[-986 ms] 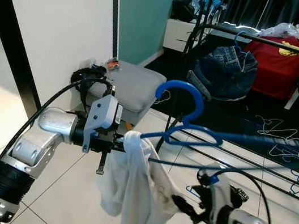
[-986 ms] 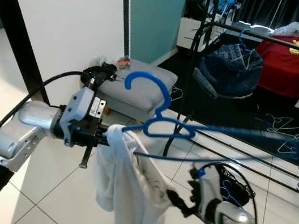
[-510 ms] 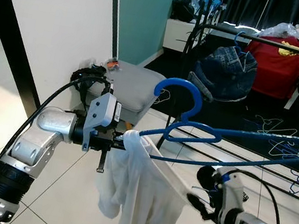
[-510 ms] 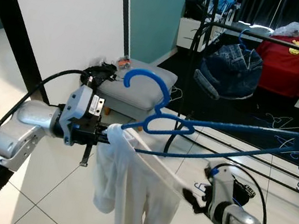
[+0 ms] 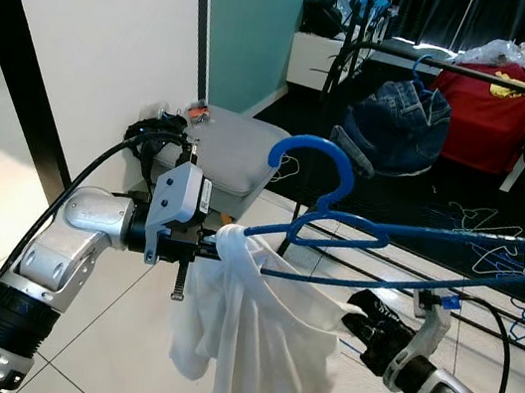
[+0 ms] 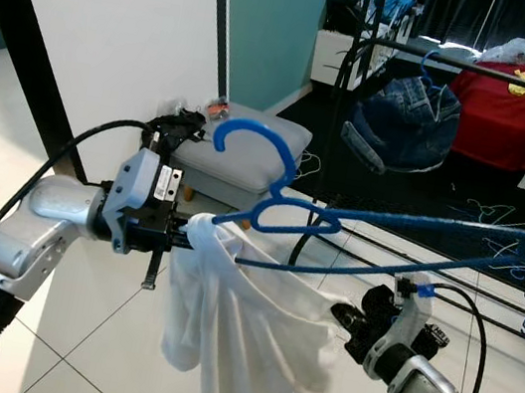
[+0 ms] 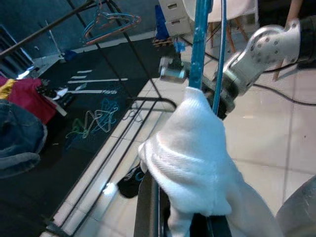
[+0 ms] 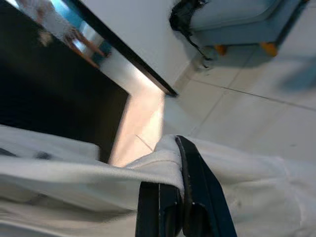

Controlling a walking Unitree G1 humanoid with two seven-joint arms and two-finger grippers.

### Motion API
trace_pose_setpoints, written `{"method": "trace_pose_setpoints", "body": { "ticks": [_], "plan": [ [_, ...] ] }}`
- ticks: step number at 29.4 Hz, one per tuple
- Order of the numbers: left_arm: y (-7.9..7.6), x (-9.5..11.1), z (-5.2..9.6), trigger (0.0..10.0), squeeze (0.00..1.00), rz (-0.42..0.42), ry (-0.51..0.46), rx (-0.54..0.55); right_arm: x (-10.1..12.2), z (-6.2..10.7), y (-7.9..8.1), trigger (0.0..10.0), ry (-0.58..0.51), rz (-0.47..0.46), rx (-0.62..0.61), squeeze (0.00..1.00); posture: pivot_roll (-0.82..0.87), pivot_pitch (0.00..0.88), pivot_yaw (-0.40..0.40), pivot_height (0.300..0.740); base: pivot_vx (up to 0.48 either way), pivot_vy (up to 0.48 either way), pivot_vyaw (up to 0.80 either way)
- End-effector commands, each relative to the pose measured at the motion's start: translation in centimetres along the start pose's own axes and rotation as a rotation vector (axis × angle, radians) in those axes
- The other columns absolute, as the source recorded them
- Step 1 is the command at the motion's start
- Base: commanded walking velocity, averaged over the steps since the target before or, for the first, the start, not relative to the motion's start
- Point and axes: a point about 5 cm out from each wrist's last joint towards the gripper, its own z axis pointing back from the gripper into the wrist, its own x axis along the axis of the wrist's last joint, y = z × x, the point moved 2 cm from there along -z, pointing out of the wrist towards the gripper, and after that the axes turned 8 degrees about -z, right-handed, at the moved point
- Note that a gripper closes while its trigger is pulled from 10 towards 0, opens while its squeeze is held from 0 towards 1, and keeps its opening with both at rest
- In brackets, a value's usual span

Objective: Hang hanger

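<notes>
Blue hanger [image 5: 337, 231]: held level in mid-air above the tiled floor [image 5: 118, 334], hook [image 5: 311, 159] uppermost, long arms reaching toward the robot's right.

White garment [image 5: 248, 345]: draped over the near end of the hanger, hanging in loose folds below it, one edge drawn out sideways to the right.

Left pincer [image 5: 206, 246]: at the end of the raised silver left arm, fingers closed on the bunched cloth where it wraps the hanger's end; the left wrist view has the white cloth [image 7: 192, 163] piled over the black fingers [image 7: 148, 207] with the blue bar rising from it.

Right pincer [image 5: 354, 325]: low on the right, fingers pinched shut on the garment's hem; in the right wrist view the fabric edge [image 8: 148, 170] folds over a black fingertip [image 8: 190, 168].

Surroundings: grey cushioned stool [image 5: 235, 152] against the white wall [image 5: 107, 39]; clothes rack [image 5: 446, 66] behind, carrying blue denim [image 5: 396, 123], with a red shirt [image 5: 499, 110] lying beyond it; spare hangers [image 5: 497, 241] scattered on the dark floor beyond.
</notes>
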Motion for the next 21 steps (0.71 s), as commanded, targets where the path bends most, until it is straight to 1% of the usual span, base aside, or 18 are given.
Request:
{"method": "trace_pose_setpoints", "body": {
  "ticks": [1, 2, 3, 4, 5, 6, 7, 9, 10, 11, 12, 14, 21],
  "plan": [
    [0.3, -0.5, 0.7, 10.0, 0.00, -0.035, 0.048, 0.021, 1.7, 0.5, -0.1, 0.0, -0.083, -0.040, -0.004, 0.00, 0.02, 0.017, 0.031, 0.740, 0.000, 0.000, 0.00],
    [0.3, -0.5, 0.7, 10.0, 0.00, -0.035, 0.048, 0.021, 1.7, 0.5, -0.1, 0.0, -0.083, -0.040, -0.004, 0.00, 0.02, 0.017, 0.031, 0.740, 0.000, 0.000, 0.00],
    [0.3, -0.9, 1.0, 10.0, 0.00, -0.048, 0.075, 0.023, 2.5, 0.9, -0.3, 0.0, -0.127, -0.054, -0.014, 0.00, 0.02, 0.019, 0.033, 0.740, 0.000, 0.000, 0.00],
    [0.3, -0.9, 1.0, 10.0, 0.00, -0.048, 0.075, 0.023, 2.5, 0.9, -0.3, 0.0, -0.127, -0.054, -0.014, 0.00, 0.02, 0.019, 0.033, 0.740, 0.000, 0.000, 0.00],
    [0.3, -1.2, 1.2, 10.0, 0.00, -0.057, 0.094, 0.024, 3.2, 1.2, -0.4, 0.0, -0.160, -0.062, -0.021, 0.00, 0.02, 0.020, 0.033, 0.740, 0.000, 0.000, 0.00],
    [0.3, -1.2, 1.2, 10.0, 0.00, -0.057, 0.094, 0.024, 3.2, 1.2, -0.4, 0.0, -0.160, -0.062, -0.021, 0.00, 0.02, 0.020, 0.033, 0.740, 0.000, 0.000, 0.00],
    [0.1, -2.1, 1.9, 10.0, 0.00, -0.082, 0.155, 0.019, 4.9, 2.0, -0.8, 0.0, -0.238, -0.069, -0.037, 0.00, 0.02, 0.024, 0.036, 0.740, 0.000, 0.000, 0.00],
    [-0.2, -3.4, 2.9, 10.0, 0.00, -0.123, 0.249, -0.003, 7.1, 3.3, -0.8, 0.0, -0.348, -0.068, -0.037, 0.00, 0.02, 0.026, 0.034, 0.740, 0.000, 0.000, 0.00],
    [-0.2, -3.4, 2.9, 10.0, 0.00, -0.123, 0.249, -0.003, 7.1, 3.3, -0.8, 0.0, -0.348, -0.068, -0.037, 0.00, 0.02, 0.026, 0.034, 0.740, 0.000, 0.000, 0.00],
    [-0.3, -4.0, 3.5, 10.0, 0.00, -0.137, 0.292, -0.008, 8.0, 4.0, -0.6, 0.0, -0.394, -0.057, -0.018, 0.00, 0.01, 0.029, 0.038, 0.740, 0.000, 0.000, 0.00],
    [-0.3, -4.0, 3.5, 10.0, 0.00, -0.137, 0.292, -0.008, 8.0, 4.0, -0.6, 0.0, -0.394, -0.057, -0.018, 0.00, 0.01, 0.029, 0.038, 0.740, 0.000, 0.000, 0.00],
    [-0.5, -4.6, 4.1, 10.0, 0.00, -0.153, 0.340, -0.014, 8.7, 4.6, 0.1, 0.0, -0.426, -0.034, 0.016, 0.00, 0.02, 0.032, 0.036, 0.740, 0.000, 0.000, 0.00],
    [-0.7, -5.0, 4.5, 10.0, 0.00, -0.171, 0.376, -0.023, 8.5, 4.5, 0.9, 0.0, -0.416, -0.024, 0.045, 0.00, 0.02, 0.035, 0.037, 0.740, 0.000, 0.000, 0.00]
  ]
}}
